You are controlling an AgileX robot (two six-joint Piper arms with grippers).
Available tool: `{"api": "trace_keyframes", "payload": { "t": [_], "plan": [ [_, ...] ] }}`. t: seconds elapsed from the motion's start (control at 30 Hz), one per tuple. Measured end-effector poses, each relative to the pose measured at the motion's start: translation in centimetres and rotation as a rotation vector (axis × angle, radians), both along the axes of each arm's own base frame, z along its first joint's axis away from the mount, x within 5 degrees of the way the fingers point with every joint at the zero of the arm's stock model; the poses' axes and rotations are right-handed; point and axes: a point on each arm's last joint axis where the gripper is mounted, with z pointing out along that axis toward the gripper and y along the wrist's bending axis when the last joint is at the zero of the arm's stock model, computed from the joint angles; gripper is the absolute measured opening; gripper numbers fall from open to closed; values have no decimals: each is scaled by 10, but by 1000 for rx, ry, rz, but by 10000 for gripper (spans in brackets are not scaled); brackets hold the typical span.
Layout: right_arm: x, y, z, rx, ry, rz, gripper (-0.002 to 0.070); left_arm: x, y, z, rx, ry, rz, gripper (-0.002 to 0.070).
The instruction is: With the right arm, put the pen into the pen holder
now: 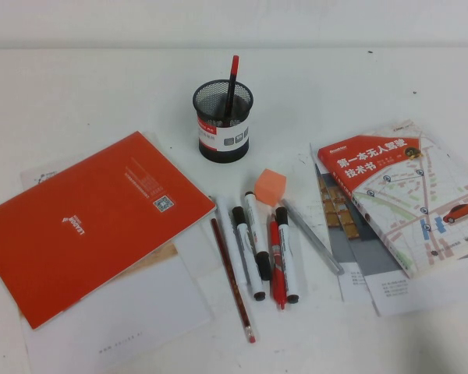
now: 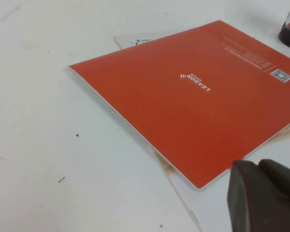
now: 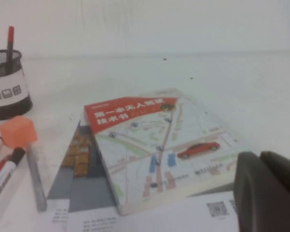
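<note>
While both arms stay out of the high view, the table shows this:
Pen (image 1: 232,82): stands in the holder, leaning a little, its red top end poking above the rim; the lower part shows dark through the mesh.
Holder (image 1: 222,125): black mesh cup with a red, white and grey band, upright near the table's far middle, apart from the other items.
Right gripper (image 3: 268,193): seen only in the right wrist view as a dark shape at the frame's corner, well above the table top; its fingers are closed together and hold nothing.
Left gripper (image 2: 263,195): seen only in the left wrist view, a dark shape at the frame's corner just past the notebook's edge; whether its fingers are wide or narrow cannot be told.
Notebook (image 1: 90,222): orange cover, flat on white sheets on the left side.
Map book (image 1: 402,195): on the right, lying on loose papers.
Cube (image 1: 270,187): orange, near the holder, touching the marker tips.
Markers (image 1: 285,253): several lie side by side in the middle, a red one among them.
Grey pen (image 1: 312,238): beside the markers, slanting toward the map book.
Pencil (image 1: 232,280): dark red, left of the markers.
</note>
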Motion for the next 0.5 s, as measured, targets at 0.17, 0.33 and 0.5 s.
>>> {"api": "trace_keyframes", "payload": {
  "t": [0.17, 0.33, 0.5],
  "plan": [
    [-4, 0, -11, -13, 89, -4, -19, 0, 0, 0, 0, 0, 0, -3],
    [-6, 0, -20, -25, 186, 6, -19, 0, 0, 0, 0, 0, 0, -2],
    [-6, 1, -21, -22, 193, 7, -19, 0, 0, 0, 0, 0, 0, -3]
  ]
}}
